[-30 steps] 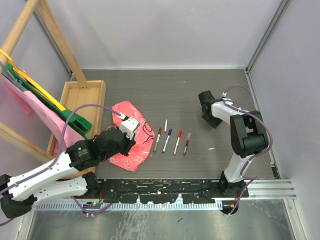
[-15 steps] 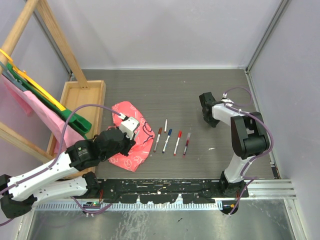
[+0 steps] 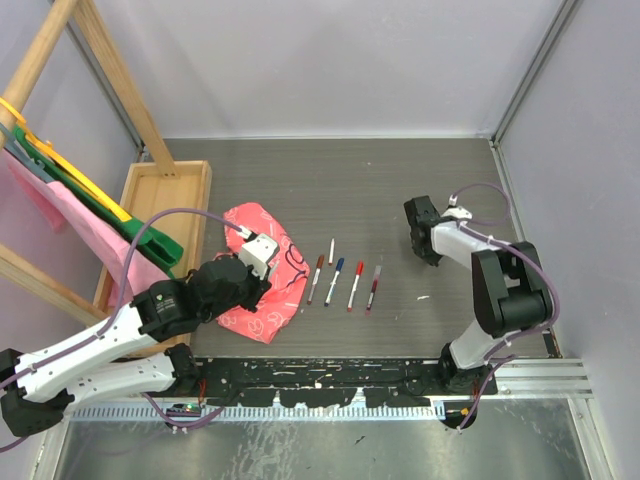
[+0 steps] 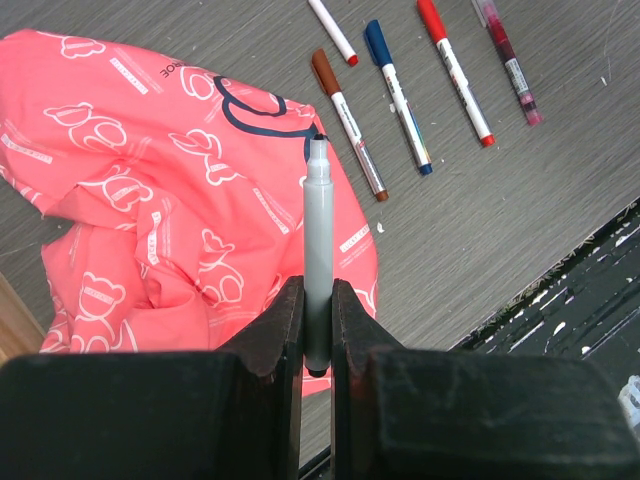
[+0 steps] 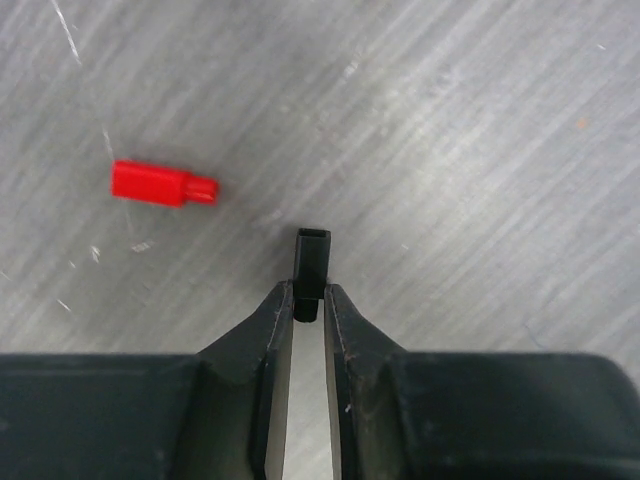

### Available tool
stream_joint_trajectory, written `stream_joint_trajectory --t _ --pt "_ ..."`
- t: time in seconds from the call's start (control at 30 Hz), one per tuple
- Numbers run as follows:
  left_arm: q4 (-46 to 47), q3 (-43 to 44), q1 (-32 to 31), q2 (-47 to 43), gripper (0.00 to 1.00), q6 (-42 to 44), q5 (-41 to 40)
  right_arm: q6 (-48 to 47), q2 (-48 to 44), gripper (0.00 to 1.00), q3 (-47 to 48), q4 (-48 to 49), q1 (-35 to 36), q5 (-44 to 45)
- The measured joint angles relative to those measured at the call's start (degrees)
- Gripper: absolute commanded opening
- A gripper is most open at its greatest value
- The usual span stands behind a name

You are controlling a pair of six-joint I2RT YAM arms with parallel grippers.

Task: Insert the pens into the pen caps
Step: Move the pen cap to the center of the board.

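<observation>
My left gripper (image 4: 318,320) is shut on a grey-white pen (image 4: 318,250) with a black tip, held above the pink patterned cloth (image 4: 150,200). Several pens lie in a row on the table: one with a brown cap (image 4: 347,125), one with a blue cap (image 4: 397,95), one with a red cap (image 4: 455,70), a dark red one (image 4: 505,60) and an uncapped white one (image 4: 335,30). The row also shows in the top view (image 3: 345,280). My right gripper (image 5: 309,300) is shut on a small black pen cap (image 5: 311,255) just above the table. A loose red pen cap (image 5: 162,184) lies to its left.
A wooden tray (image 3: 165,200) stands at the left, beside a wooden frame (image 3: 110,60) hung with coloured cloths. The pink cloth (image 3: 250,215) lies left of the pens under my left gripper (image 3: 262,280). My right gripper (image 3: 420,232) is at the table's right, near the side wall.
My right gripper has shifted slightly toward the near right and its elbow has swung outward. The left arm and the pens have not moved.
</observation>
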Motion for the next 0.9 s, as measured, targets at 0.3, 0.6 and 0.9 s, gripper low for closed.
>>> stream_joint_trajectory --t 0.3,0.6,0.9 --pt "0.0 0.0 0.0 0.0 0.0 0.0 0.0 -7.3 -13.4 0.07 -5.9 1.1 1.9 -5.6" --pt "0.0 0.0 0.0 0.0 0.0 0.2 0.1 -20.0 -6.9 0.06 -1.6 5.0 15.2 -11.3" --pt "0.0 0.0 0.0 0.7 0.0 0.2 0.5 -26.4 3.5 0.07 4.9 4.8 15.4 -13.9"
